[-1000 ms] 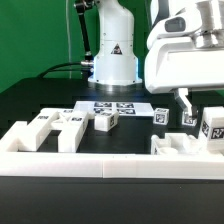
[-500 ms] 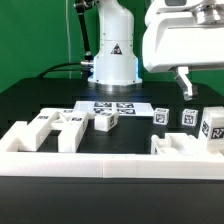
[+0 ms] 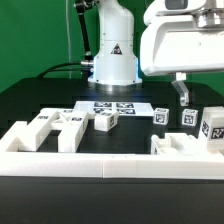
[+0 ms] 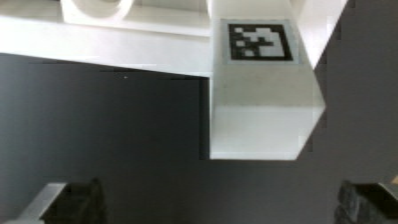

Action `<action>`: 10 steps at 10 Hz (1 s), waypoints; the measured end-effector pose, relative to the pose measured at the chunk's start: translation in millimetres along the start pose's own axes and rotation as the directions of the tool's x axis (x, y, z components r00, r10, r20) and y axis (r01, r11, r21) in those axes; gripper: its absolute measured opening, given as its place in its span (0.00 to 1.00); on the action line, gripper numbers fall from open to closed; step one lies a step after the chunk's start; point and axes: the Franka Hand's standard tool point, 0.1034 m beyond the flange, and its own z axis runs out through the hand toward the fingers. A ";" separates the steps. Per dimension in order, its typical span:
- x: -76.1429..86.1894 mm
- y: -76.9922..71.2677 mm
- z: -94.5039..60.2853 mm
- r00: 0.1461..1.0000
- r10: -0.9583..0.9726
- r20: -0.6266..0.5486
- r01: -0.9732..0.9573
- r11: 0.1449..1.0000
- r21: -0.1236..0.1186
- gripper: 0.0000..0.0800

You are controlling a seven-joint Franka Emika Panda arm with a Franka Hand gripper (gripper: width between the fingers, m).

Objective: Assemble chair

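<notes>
**Op A:** Chair leg (image 4: pixel 263 90), tagged on its upper face, lies on the dark desk (image 4: pixel 107 130). Where is it against the tool?

**Op B:** In my wrist view it sits ahead of the tool (image 4: pixel 224 203), clear of both fingers (image 4: pixel 71 200) and nearer one than the other. The tool is spread wide, pinching nothing.

**Op A:** And the other chair parts?

**Op B:** Loose on the desk. In the exterior view I see larger tagged pieces (image 3: pixel 70 122) toward the exterior view's left. Small tagged blocks (image 3: pixel 189 117) lie at the exterior view's right, below the tool. The marker board (image 3: pixel 115 105) lies just in front of the robot base (image 3: pixel 113 55).
</notes>
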 end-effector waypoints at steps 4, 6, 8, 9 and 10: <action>-6.2 -15.7 5.2 0.988 0.014 0.151 -0.018 1.000 0.023 0.81; -12.3 -9.3 6.7 0.977 0.018 0.214 -0.025 0.999 0.027 0.81; -22.1 -10.1 8.4 0.952 0.020 0.304 -0.032 0.999 0.034 0.81; -22.9 -11.1 7.9 0.944 0.018 0.331 -0.032 0.999 0.038 0.81; -23.9 -13.5 5.6 0.922 0.012 0.387 -0.033 0.998 0.046 0.81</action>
